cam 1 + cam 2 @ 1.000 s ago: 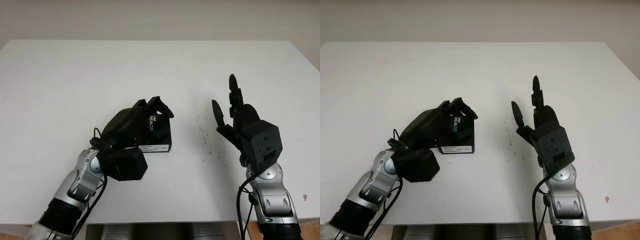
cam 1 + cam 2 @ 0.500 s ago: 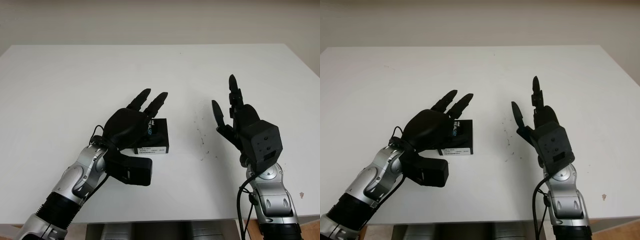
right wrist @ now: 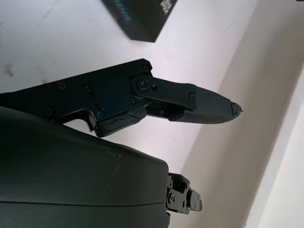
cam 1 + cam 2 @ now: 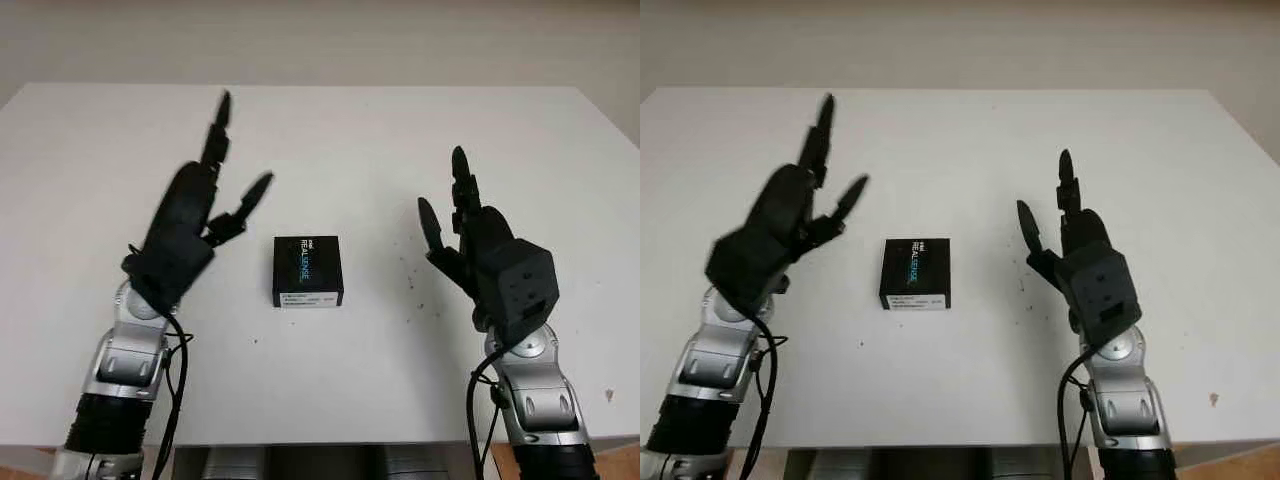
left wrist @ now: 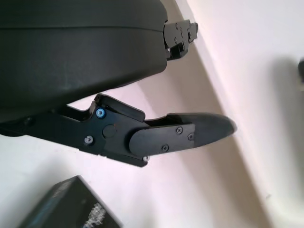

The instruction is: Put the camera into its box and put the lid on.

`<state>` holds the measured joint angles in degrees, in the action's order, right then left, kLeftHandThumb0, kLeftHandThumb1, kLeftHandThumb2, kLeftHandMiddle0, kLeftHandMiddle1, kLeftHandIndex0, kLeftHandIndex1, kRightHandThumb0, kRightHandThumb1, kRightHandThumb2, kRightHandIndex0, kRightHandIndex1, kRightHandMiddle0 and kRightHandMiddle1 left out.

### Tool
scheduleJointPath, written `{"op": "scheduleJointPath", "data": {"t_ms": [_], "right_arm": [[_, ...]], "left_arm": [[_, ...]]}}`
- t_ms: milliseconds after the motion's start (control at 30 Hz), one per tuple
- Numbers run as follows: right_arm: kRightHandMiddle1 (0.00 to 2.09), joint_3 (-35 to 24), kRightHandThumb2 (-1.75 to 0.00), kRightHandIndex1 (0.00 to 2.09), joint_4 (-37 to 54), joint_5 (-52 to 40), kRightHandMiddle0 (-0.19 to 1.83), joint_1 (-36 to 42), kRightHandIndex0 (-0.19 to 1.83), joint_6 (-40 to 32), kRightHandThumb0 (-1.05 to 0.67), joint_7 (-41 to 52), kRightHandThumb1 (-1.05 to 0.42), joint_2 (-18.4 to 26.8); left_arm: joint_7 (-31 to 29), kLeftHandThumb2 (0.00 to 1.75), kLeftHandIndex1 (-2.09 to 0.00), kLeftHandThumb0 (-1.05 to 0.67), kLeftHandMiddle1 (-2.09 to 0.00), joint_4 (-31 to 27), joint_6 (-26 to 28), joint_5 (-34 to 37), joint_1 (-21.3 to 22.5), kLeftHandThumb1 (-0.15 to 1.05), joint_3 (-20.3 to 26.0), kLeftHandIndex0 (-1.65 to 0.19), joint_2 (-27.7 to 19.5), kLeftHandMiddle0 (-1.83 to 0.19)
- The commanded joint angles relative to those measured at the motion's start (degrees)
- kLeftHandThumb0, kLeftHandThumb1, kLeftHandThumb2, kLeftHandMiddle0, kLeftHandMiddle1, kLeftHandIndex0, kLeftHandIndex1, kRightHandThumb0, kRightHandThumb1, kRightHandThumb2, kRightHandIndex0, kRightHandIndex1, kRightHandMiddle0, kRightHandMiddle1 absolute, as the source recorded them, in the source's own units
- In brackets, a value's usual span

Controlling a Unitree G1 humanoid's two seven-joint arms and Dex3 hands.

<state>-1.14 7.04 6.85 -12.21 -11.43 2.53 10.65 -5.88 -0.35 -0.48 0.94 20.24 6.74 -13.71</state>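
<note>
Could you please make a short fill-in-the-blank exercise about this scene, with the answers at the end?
1. The black box lies on the white ____.
2. The box sits ____ the two robot hands.
3. The left robot hand holds ____.
4. The lid of the box is ____.

Answers: table; between; nothing; on

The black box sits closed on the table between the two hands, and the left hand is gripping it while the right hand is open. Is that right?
Not quite. The left hand is not gripping the black box; it is open and raised above the table, apart from the box, as the left eye view shows. The rest holds: the box sits closed between the hands, and the right hand is open.
</note>
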Motion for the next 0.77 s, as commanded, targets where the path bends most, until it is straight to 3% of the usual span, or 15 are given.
{"op": "scheduleJointPath", "data": {"t_ms": [0,267,733], "right_arm": [[0.00,0.09,-0.65,0.00,1.11,-0.84,-0.19,-1.94,-0.19,-0.71,-0.80,0.06,-1.05,-1.05],[0.00,0.26,-0.69,0.00,-0.13,-1.83,-0.19,-6.02,-0.19,-3.47,-0.84,0.28,-1.05,-1.60],[0.00,0.73,-0.69,0.00,-2.23,-0.91,-0.19,-7.61,-0.19,-5.21,-0.91,-0.69,-1.05,-2.27]], "left_arm": [[-0.33,0.57,0.00,-0.79,0.00,-1.38,0.21,3.81,-0.67,1.05,2.48,0.19,1.17,0.19],[-0.39,0.63,0.00,-0.77,0.00,-1.70,0.87,12.74,-4.13,1.05,7.72,0.19,3.05,0.19],[-3.84,0.64,0.00,-0.75,0.00,3.67,-0.95,16.34,-6.91,1.05,8.66,0.19,3.33,0.19]]}}
